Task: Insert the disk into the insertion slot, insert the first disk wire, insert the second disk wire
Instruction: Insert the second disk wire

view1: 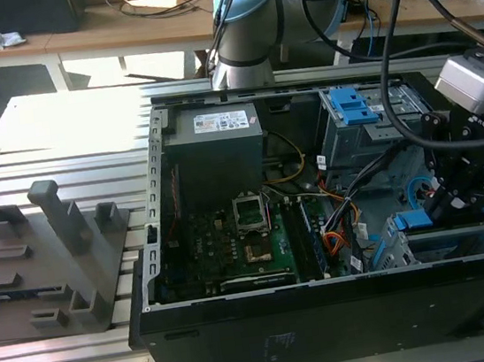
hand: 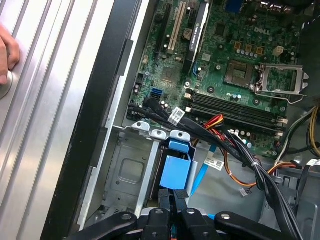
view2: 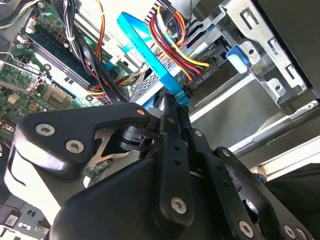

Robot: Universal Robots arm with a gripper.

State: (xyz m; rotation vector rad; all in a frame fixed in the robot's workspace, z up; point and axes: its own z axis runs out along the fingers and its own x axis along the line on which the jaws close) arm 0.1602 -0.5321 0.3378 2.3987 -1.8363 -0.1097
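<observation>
One claw (view2: 175,102) | clamped on second disk wire (view2: 145,47) | flat, light-blue ribbon

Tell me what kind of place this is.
Probably a robotics lab or workshop: an open computer case lies on a slotted aluminium table, a robot arm rises behind it, and cluttered workbenches stand in the background.

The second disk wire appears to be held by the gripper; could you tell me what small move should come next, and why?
Probably ease the gripper slightly toward the connector, to seat the plug. In the second wrist view it is shut on the plug end of the second disk wire, right beside the black plug of the first disk wire.
</observation>
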